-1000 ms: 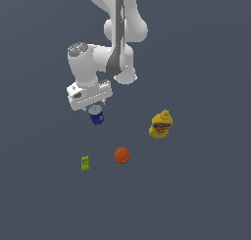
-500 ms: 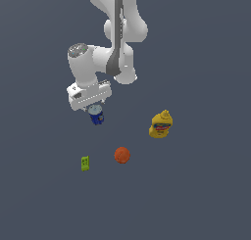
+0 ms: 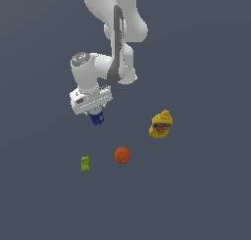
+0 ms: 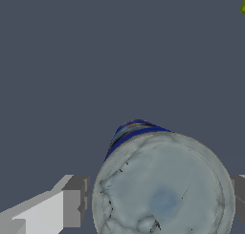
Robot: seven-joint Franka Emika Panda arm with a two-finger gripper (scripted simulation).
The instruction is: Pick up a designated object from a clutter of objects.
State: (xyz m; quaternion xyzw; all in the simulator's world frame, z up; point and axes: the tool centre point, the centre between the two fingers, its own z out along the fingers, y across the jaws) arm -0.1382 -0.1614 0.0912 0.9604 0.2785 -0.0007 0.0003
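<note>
Blue can (image 3: 96,117) is sitting between the fingers of the hand (image 3: 96,116) (silvery top filling the wrist view), fingers closing against its sides. The hand has shifted slightly down over the last second, suggesting the grip is settling before lifting off the counter (image 3: 196,195).

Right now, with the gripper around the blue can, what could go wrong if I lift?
1. In the wrist view the blue can sits between the fingers, but actual contact is not clear; if the gripper is not clamped, the can may slip.
2. The can looks roughly centred between the fingers, so it seems unlikely to tilt on closing.
3. The orange ball and yellow bottle stand apart, so collision seems unlikely.
</note>
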